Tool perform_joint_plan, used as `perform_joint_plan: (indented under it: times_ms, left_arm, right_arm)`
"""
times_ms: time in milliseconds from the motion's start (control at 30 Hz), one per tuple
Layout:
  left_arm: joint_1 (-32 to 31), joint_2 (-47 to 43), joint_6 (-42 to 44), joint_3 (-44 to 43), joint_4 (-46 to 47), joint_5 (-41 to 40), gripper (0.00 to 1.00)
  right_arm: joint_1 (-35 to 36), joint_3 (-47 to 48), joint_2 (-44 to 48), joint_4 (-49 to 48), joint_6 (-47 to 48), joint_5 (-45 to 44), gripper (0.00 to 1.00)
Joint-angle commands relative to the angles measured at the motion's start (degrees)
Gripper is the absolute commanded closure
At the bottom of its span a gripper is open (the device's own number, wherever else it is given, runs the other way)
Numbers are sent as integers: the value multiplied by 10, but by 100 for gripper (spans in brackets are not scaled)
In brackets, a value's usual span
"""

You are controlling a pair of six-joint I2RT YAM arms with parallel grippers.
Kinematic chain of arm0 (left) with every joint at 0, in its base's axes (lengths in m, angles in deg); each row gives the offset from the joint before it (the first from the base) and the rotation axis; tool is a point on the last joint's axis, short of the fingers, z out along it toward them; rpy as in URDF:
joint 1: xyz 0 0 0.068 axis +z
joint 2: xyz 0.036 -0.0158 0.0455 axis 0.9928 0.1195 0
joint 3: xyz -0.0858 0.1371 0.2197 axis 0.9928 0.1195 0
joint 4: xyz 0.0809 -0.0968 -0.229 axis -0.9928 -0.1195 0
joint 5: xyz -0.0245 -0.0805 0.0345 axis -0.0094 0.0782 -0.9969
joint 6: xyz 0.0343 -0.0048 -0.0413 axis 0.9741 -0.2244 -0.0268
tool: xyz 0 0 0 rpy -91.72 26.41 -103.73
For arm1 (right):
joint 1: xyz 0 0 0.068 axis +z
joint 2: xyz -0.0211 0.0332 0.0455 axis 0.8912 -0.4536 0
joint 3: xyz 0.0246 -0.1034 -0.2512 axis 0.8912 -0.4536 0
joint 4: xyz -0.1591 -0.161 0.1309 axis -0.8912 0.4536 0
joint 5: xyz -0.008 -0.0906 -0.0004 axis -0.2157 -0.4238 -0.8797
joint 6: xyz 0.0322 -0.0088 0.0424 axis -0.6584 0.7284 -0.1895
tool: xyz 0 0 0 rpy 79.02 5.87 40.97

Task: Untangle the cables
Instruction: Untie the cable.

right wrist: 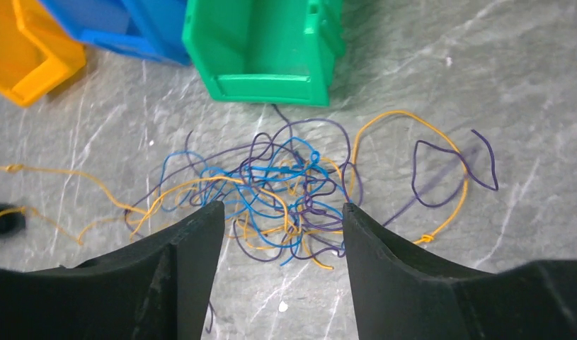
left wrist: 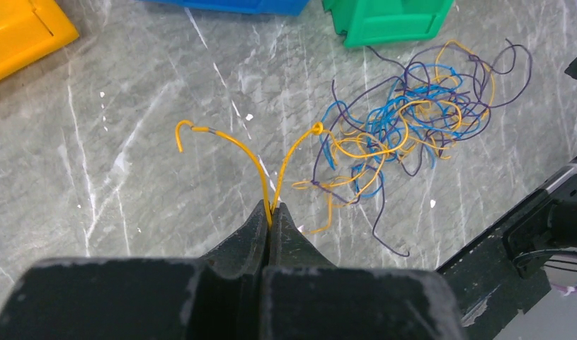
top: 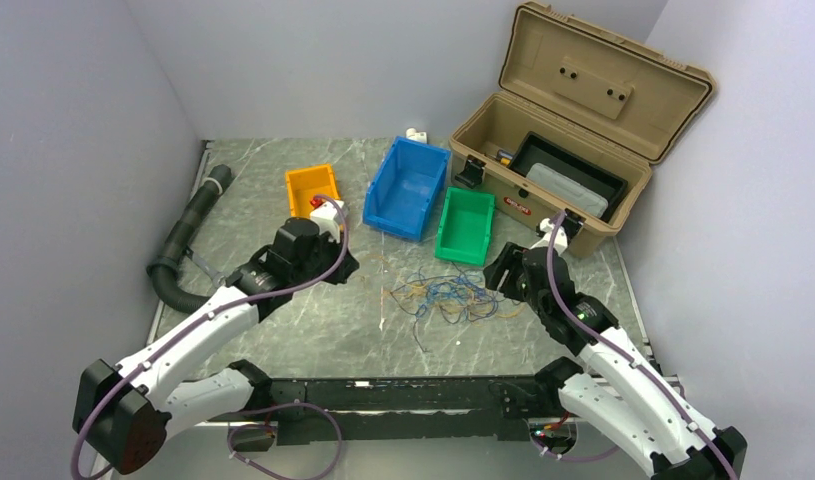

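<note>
**Top view**
- cables [top: 448, 295]: loose tangle of thin blue, yellow and dark wire at frame centre, on the table [top: 318, 330], just below the green bin [top: 466, 225]
- room: bare table left of and below the tangle, bins along its upper side
- axis: widest left to right
- left claw [top: 343, 268]: left of the tangle, jaws unreadable in this view
- right claw [top: 501, 275]: just right of the tangle

**Left wrist**
- left claw [left wrist: 271, 216]: closed, pinching a yellow strand [left wrist: 236, 145]
- strand: two legs rise in a V. One hooks to upper left, the other runs upper right into the cables [left wrist: 406, 120]

**Right wrist**
- right claw [right wrist: 283, 212]: fingers spread wide, cables [right wrist: 285, 184] seen between them
- axis: left to right, loops trailing right
- edge: green bin [right wrist: 264, 49] just above
</note>
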Motion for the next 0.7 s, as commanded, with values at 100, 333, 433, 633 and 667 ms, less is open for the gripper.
perform_joint_plan:
  times_ms: [100,333,433,633,667]
  left_arm:
    - [-5,13,24,-27,-27,-33,100]
    - [-6,9,36,-39,-25,-18,100]
    - [-6,11,41,-52,-32,-9,100]
    - [-7,7,36,-61,-30,8,100]
    - [-8,6,35,-63,-30,12,100]
  right_arm:
    - [-1,12,-8,-71,68,107,32]
    - [8,1,-77,-164,102,211,15]
    - [38,17,-130,-191,101,188,15]
    - [142,78,-226,-207,88,93,15]
    - [156,90,-245,-206,82,78,15]
